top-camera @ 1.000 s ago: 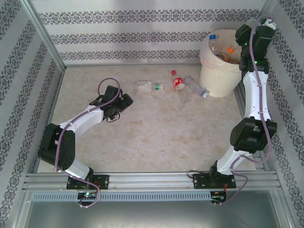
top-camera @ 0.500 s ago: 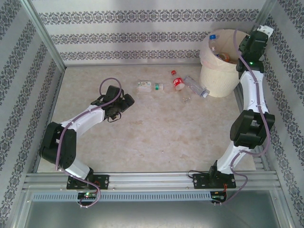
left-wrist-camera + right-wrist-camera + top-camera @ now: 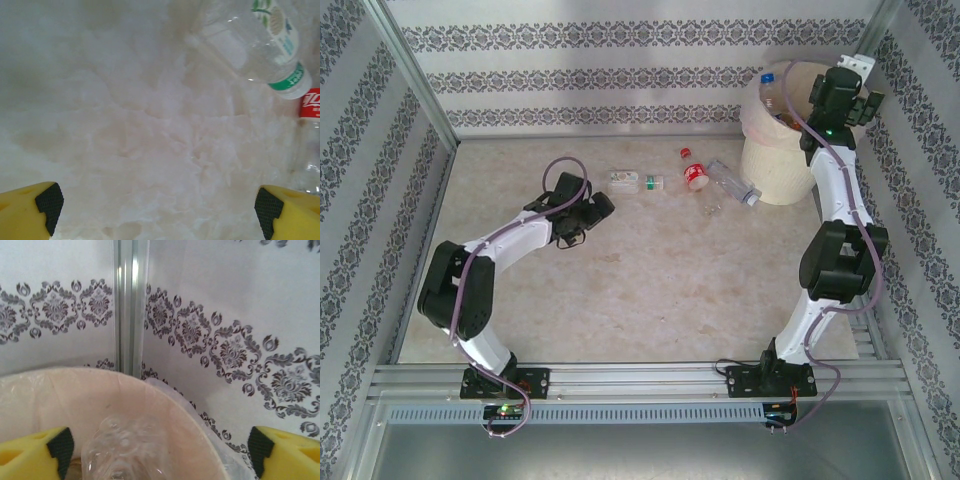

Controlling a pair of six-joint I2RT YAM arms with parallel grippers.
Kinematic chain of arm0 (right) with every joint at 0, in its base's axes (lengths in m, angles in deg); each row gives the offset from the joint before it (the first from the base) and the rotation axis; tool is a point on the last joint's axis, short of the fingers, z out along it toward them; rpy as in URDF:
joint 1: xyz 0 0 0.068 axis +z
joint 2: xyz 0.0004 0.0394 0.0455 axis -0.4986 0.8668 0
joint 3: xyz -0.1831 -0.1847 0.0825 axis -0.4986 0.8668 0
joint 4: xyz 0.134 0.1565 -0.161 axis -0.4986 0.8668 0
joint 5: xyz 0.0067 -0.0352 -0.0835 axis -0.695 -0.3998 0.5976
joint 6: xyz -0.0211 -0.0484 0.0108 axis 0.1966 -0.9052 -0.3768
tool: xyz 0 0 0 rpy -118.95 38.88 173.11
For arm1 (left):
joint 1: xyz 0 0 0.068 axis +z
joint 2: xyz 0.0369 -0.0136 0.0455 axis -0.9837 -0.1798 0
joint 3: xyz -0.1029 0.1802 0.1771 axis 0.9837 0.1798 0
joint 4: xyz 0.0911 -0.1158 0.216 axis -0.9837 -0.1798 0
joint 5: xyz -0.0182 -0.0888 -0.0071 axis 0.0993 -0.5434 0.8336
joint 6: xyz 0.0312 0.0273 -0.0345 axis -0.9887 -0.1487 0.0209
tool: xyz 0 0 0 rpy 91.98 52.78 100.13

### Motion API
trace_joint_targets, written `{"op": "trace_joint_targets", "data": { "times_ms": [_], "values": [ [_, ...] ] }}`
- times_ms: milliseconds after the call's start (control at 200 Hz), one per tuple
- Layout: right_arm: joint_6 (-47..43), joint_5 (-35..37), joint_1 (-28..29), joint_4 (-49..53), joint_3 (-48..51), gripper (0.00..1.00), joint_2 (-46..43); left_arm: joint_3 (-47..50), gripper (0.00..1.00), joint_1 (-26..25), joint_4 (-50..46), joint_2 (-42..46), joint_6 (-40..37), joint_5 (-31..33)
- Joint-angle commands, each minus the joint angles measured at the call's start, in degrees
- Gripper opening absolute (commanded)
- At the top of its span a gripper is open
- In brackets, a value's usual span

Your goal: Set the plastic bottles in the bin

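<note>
Beige tabletop (image 3: 650,290), green-labelled bottle (image 3: 274,42), red-labelled bottle (image 3: 696,177)

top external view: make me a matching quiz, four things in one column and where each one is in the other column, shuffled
Things:
1 green-label bottle
2 red-label bottle
3 plain clear bottle
4 right gripper

Places:
a over the bin
b middle of the three lying on the table
c leftmost of the three
d lying nearest the bin

Pairs: 1-c, 2-b, 3-d, 4-a
</note>
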Motion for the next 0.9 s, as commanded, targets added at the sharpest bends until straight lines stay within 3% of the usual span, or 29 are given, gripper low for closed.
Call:
{"op": "trace_joint_targets", "data": {
  "times_ms": [0, 320, 535, 680, 894],
  "values": [
    [1.4, 1.2, 0.9, 0.6, -0.1, 0.98, -4.4, -4.1, 1.00, -0.7, 2.4, -2.1, -0.2, -2.0],
    [8.3, -4.9, 6.1, 0.9, 13.3, 0.98, -17.7, -11.3, 1.00, -0.8, 9.1, -10.4, 9.2, -6.8],
    [20.7, -21.9, 8.1, 0.7, 28.3, 0.98, -30.4, -13.3, 1.00, -0.8, 16.1, -15.6, 20.8, -3.7],
    [26.3, -36.1, 8.9, -7.4, 40.9, 0.98, -36.9, -16.0, 1.00, -0.9, 18.1, -19.7, 27.1, -0.1],
    [28.8, -43.3, 10.6, -5.4, 48.2, 0.98, -41.7, -19.2, 1.00, -1.0, 18.1, -24.1, 35.5, 8.0]
  ]
}}
